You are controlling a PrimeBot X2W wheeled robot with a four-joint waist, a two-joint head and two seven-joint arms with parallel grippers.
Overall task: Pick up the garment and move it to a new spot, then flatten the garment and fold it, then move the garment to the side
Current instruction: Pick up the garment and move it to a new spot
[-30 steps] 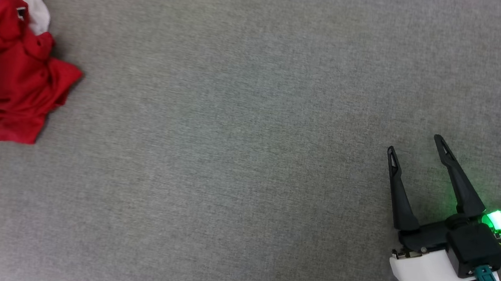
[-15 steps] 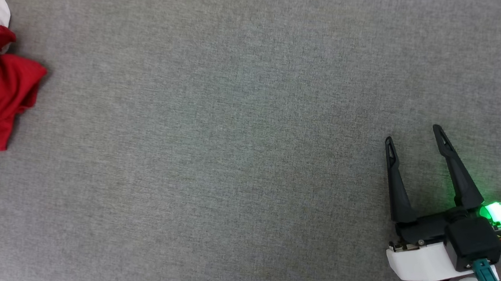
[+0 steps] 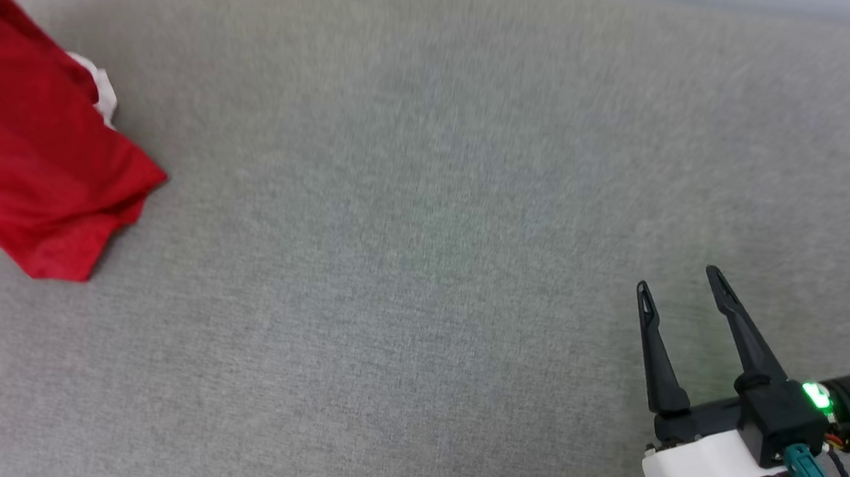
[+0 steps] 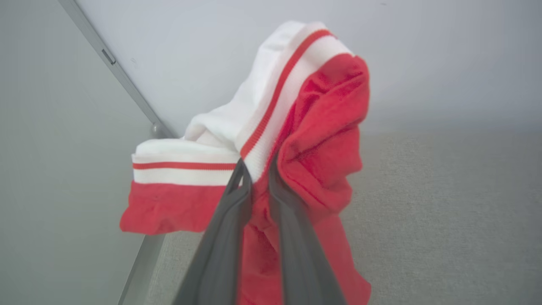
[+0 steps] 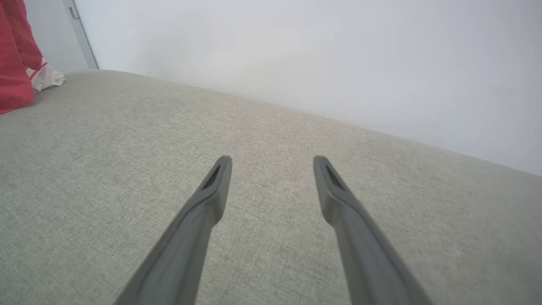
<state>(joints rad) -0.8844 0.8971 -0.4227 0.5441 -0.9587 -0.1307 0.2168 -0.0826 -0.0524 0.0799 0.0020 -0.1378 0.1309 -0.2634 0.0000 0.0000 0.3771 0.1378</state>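
Note:
The garment point(image 3: 36, 170), bright red with white striped trim, hangs stretched from the head view's upper left corner, its lower end on the grey surface. In the left wrist view my left gripper point(image 4: 257, 167) is shut on a bunch of the garment point(image 4: 322, 127), red cloth and white trim draping over the fingertips. My right gripper point(image 3: 682, 280) stands open low at the right, fingers apart above bare fabric. The right wrist view shows that gripper point(image 5: 271, 163) open, with the garment point(image 5: 15, 55) at its far left edge.
The grey fabric surface point(image 3: 409, 252) spreads wide between the garment and the right gripper. A pale wall point(image 5: 296, 51) rises behind its far edge, with a grey metal strip point(image 4: 123, 80) running along the wall.
The left gripper has shut on the garment and lifted it, so the crumpled heap now hangs stretched. The head camera has shifted; the right gripper stays open.

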